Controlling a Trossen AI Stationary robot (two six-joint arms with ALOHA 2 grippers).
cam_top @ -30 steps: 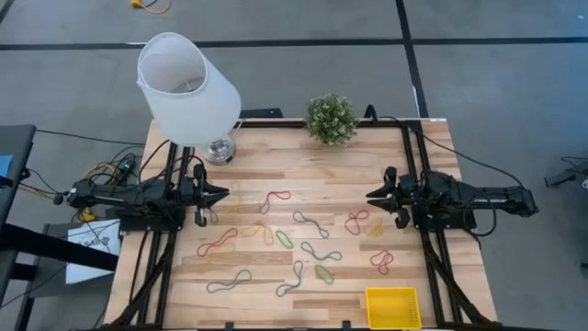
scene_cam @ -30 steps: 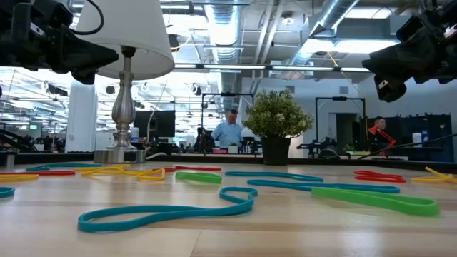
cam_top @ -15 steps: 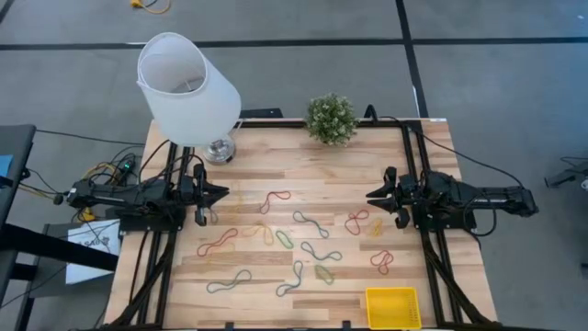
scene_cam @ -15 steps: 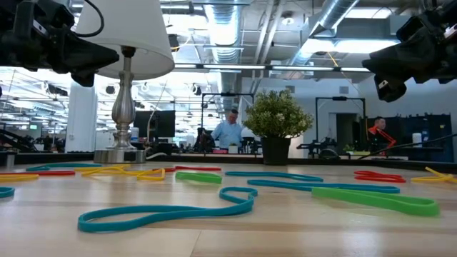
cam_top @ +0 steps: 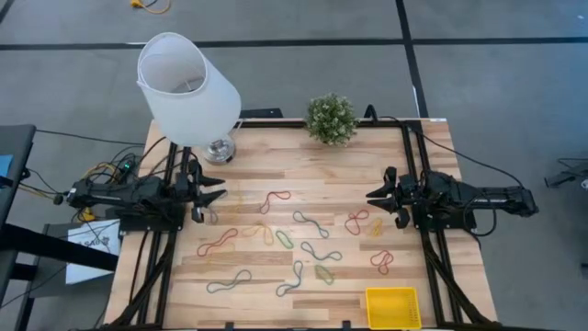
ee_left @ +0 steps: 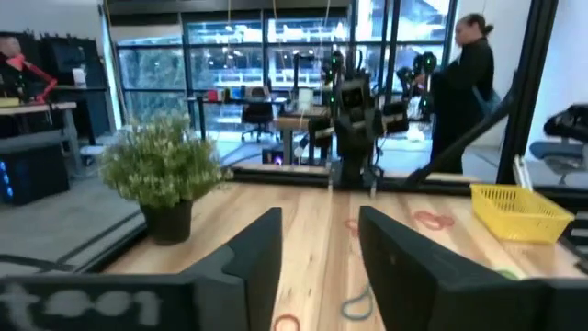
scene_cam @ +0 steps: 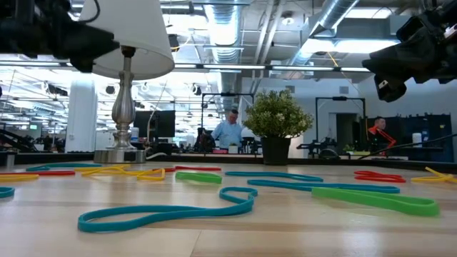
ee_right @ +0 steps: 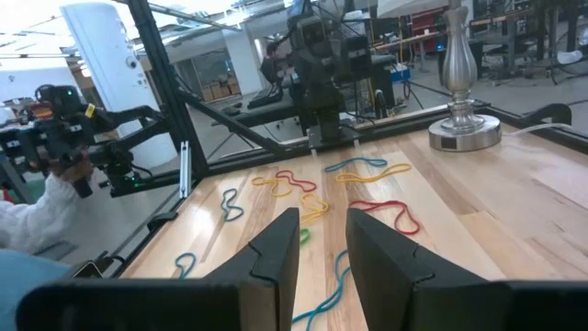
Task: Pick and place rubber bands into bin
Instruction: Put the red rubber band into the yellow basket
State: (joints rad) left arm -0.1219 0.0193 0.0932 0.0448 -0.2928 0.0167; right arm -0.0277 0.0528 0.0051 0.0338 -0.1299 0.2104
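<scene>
Wooden table (cam_top: 349, 198) strewn with rubber bands (cam_top: 303, 244). Yellow bin (cam_top: 392, 307) at near right corner, well apart. Left gripper (cam_top: 217, 191) raised at left edge, fingers parted, empty. Right gripper (cam_top: 373, 197) opposite, slightly parted, grasping nothing.

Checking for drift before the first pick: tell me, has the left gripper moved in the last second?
Yes. In the high view the left gripper has moved slightly up toward the lamp base.

The lampshade (scene_cam: 128, 36) is running off the low view's top — the left gripper is showing blurred.
</scene>
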